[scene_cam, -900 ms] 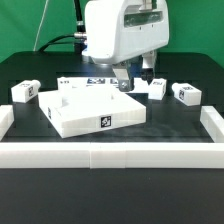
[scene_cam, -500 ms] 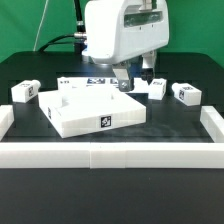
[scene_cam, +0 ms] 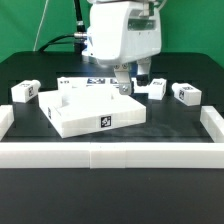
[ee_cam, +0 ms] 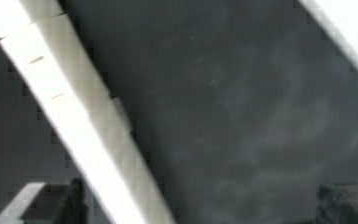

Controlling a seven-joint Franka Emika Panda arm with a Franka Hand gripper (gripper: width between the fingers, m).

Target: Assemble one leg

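Observation:
Three legs show in the exterior view, each a small white block with a marker tag. One (scene_cam: 25,92) lies at the exterior view's left, and two (scene_cam: 156,88) (scene_cam: 186,94) lie at its right. My gripper (scene_cam: 130,84) hangs over bare table to the right of the large white square panel (scene_cam: 85,108), near the front rail. In the wrist view the gripper (ee_cam: 194,205) is open. Only dark table and a long white edge (ee_cam: 69,110) lie between its fingertips (ee_cam: 43,205). It holds nothing.
The marker board (scene_cam: 92,81) lies behind the panel. White border rails run along the front (scene_cam: 110,155), the exterior view's left (scene_cam: 5,118) and right (scene_cam: 212,125). A cable hangs behind the arm.
The hand has shifted slightly near the front rail. The panel and the legs have not moved.

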